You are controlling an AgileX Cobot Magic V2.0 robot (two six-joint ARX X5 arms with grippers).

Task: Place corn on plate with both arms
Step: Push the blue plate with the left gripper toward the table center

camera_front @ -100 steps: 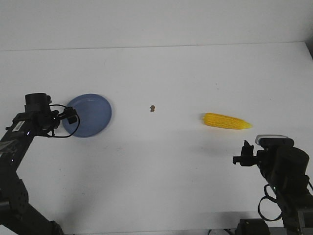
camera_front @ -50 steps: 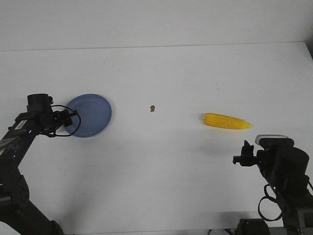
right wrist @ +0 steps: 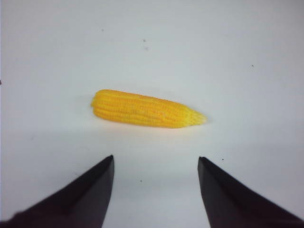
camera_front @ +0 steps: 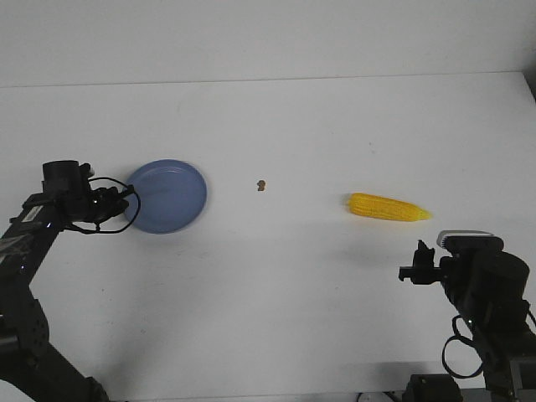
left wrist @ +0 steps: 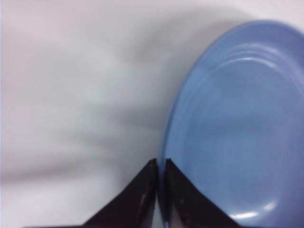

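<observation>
moved: plate (camera_front: 170, 196) sits further toward table centre than a second ago, my left claw (camera_front: 127, 201) dragging it by the rim; corn and right arm unchanged.

table (camera_front: 276, 126): white, bears everything.
plate: blue, left of centre, nothing on it.
left claw: tips pressed together on the plate's near rim, pinching it.
right claw (right wrist: 156, 190): tips spread wide, holding nothing, hovering high and well back from the corn.
corn (camera_front: 389, 207): yellow, lying flat on the right, well apart from the plate, untouched.
speck (camera_front: 261, 184): brown, between plate and corn.

progress: early, as i judge; plate being brought in, corn still to be gripped, carried, set down.
</observation>
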